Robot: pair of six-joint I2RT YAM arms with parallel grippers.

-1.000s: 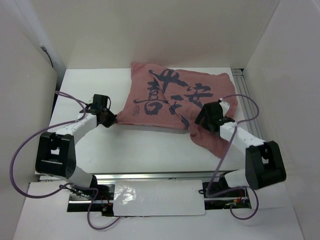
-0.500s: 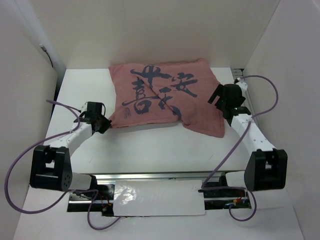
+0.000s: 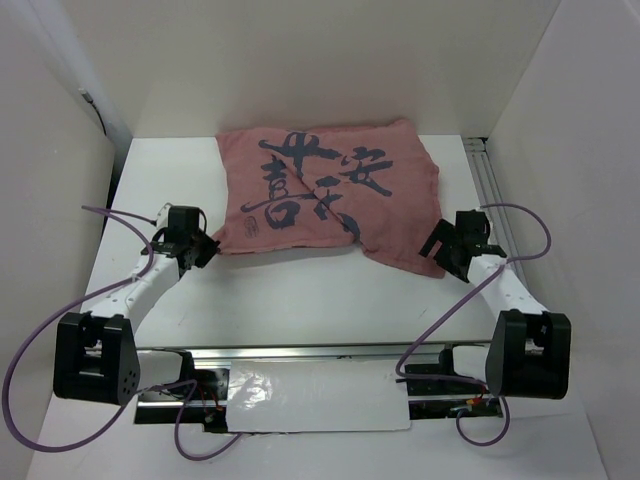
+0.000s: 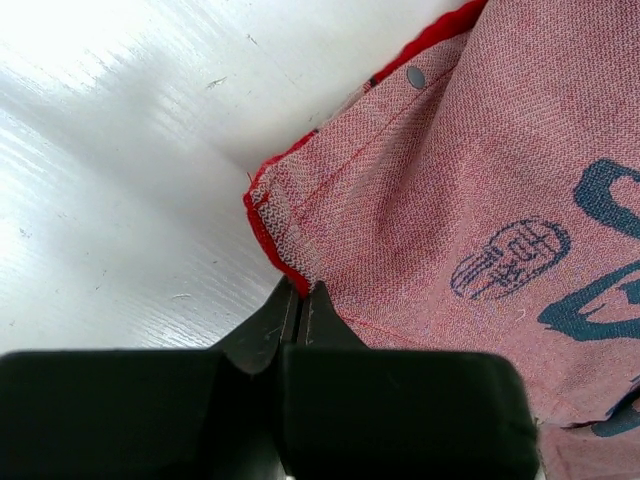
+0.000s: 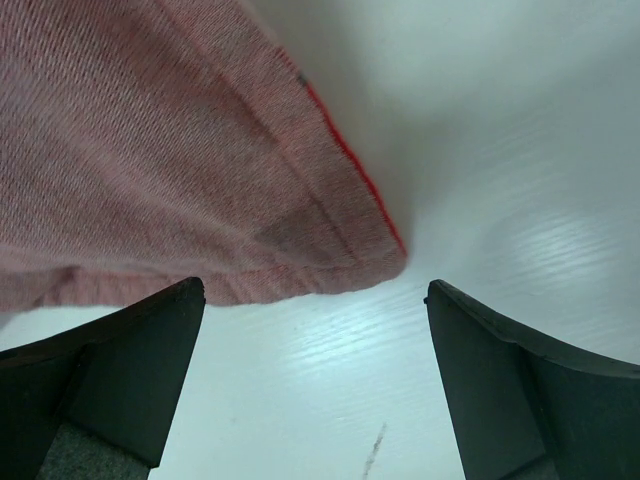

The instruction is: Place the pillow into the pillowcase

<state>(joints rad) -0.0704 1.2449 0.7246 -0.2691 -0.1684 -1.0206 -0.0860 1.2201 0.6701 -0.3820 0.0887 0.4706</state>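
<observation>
The pillowcase (image 3: 325, 195) lies dull-pink side up ahead of both grippers; whether the pillow is inside cannot be told. The left gripper (image 4: 300, 300) pinches its corner tight, while the right gripper (image 5: 312, 292) gapes wide just short of another corner.

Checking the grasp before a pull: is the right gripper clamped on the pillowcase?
No, the right gripper has its fingers wide apart, and the pillowcase corner touches neither.

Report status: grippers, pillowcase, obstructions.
Left gripper shut on pillowcase corner. Right gripper open at other near corner, not gripping. Pillowcase spread pink side up; pillow not visible. No obstructions seen.
</observation>
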